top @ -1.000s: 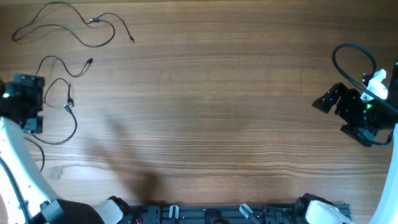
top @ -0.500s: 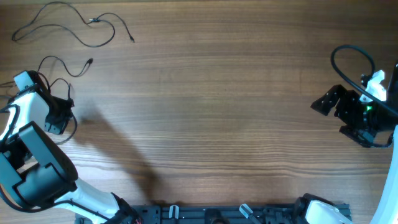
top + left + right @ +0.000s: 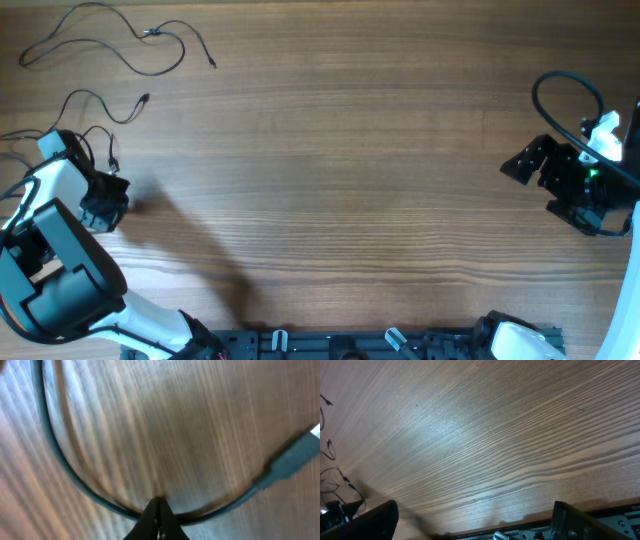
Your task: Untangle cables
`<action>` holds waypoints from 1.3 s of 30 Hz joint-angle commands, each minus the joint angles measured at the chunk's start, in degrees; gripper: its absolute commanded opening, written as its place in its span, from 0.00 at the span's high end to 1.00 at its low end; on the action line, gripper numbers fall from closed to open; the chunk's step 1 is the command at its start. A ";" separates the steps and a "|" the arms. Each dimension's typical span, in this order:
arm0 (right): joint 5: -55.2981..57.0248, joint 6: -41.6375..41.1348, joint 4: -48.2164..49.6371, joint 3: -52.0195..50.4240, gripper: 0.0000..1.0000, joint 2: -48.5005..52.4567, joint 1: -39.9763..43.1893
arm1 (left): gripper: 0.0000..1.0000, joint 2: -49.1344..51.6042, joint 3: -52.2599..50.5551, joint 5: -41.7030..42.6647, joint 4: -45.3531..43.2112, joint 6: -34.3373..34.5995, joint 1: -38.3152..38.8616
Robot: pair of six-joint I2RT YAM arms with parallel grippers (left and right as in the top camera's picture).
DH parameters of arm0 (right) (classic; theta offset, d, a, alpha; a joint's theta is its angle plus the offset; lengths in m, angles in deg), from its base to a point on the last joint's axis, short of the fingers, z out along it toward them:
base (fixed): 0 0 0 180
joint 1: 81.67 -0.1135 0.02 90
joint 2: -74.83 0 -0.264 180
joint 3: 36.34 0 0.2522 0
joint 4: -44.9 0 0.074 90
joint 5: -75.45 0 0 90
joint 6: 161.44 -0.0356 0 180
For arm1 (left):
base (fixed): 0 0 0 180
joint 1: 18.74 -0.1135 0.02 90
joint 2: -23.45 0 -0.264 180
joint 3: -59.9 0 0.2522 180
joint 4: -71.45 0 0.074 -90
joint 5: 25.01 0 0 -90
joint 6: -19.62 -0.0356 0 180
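Three thin black cables lie at the table's far left. One loose cable (image 3: 150, 68) squiggles along the back edge. The second cable (image 3: 92, 98) loops just in front of it and runs down under my left arm. My left gripper (image 3: 105, 198) sits low over the third cable's loop. In the left wrist view my left gripper (image 3: 159, 506) is pinched shut on that wire (image 3: 62, 465), which curves away on both sides; its plug end (image 3: 292, 457) shows at right. My right gripper (image 3: 528, 160) hovers at the far right, and in the right wrist view my right gripper (image 3: 477, 525) is open and holds nothing.
A thick black robot cable (image 3: 560, 85) arcs above the right arm. The table's front rail (image 3: 340, 342) carries the arm mounts. The right wrist view looks across bare wood to the thin cables (image 3: 337, 482) at its left edge.
My left gripper has shut on the cable's loop and shifted slightly toward the table's front. The right arm has not moved.
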 commanded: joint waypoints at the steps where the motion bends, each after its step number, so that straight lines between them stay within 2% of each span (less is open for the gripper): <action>1: -0.74 2.05 -0.50 0.00 0.00 -0.63 -0.15 | 0.96 2.01 -2.27 -4.63 3.74 3.50 -0.24; 4: -0.55 2.67 -0.94 0.00 0.00 -0.63 -0.15 | 0.96 2.01 -2.27 -5.14 5.27 3.87 -1.20; 6: -0.55 2.64 -0.92 0.00 0.00 -0.63 -0.15 | 0.96 1.99 -2.27 -6.45 8.26 9.84 -3.06; 11: -0.61 2.47 -0.31 0.00 0.00 -0.63 -0.15 | 0.96 -0.48 -1.70 -6.21 8.00 9.64 -5.16; 13: -1.03 2.47 -0.28 0.00 0.00 -0.63 -0.15 | 0.96 -4.28 0.15 -2.75 7.89 9.07 -5.11; 15: -2.10 2.62 -0.26 0.00 0.00 -0.63 -0.15 | 0.96 -9.77 1.99 4.00 7.23 6.71 -5.09; 18: -3.74 2.91 -0.39 0.00 0.00 -0.63 -0.15 | 0.96 -21.05 2.82 21.75 4.66 1.07 -5.11; 20: -7.39 6.54 -0.85 0.00 0.00 -0.63 -0.15 | 0.94 -29.94 2.82 33.90 5.09 -1.68 -5.09; 22: -10.01 8.72 -1.70 0.00 0.00 -0.66 -0.15 | 0.88 -36.79 2.82 41.18 7.13 -3.02 -5.09; 23: -10.01 8.66 -1.95 0.00 0.00 -0.66 -0.15 | 0.80 -39.45 2.82 41.72 8.83 -3.02 -5.09; 24: -10.01 8.66 -1.95 0.00 0.00 -0.74 -0.15 | 0.68 -41.94 2.82 41.70 10.95 -3.02 -5.09; 26: -11.76 8.66 -1.95 0.00 0.00 -3.19 -0.15 | 0.16 -46.51 2.71 41.70 17.16 -3.02 -5.09; 27: -13.77 8.70 -1.92 0.00 0.00 -5.31 -0.15 | 0.03 -47.54 2.71 41.70 20.70 -3.02 -5.05; 30: -15.13 8.66 -1.05 0.00 0.00 -12.94 -0.15 | 0.00 -47.89 2.71 41.81 28.59 -6.01 -5.05; 32: -15.13 8.46 0.31 0.00 0.00 -20.11 -0.15 | 0.00 -47.91 2.71 45.46 31.28 -13.49 -5.05; 33: -15.15 8.37 1.14 0.00 0.00 -22.62 -0.15 | 0.01 -48.06 2.73 50.62 32.22 -18.82 -5.05; 34: -15.13 4.85 3.48 0.00 0.00 -26.29 -0.15 | 0.02 -49.46 2.73 62.31 36.30 -32.83 -5.05; 36: -15.13 1.90 4.81 0.00 0.00 -27.54 -0.15 | 0.07 -51.41 2.73 64.50 39.91 -37.18 -5.05; 39: -15.15 -2.05 7.48 0.00 0.00 -27.63 -0.15 | 0.06 -58.69 2.73 64.46 45.81 -37.55 -5.05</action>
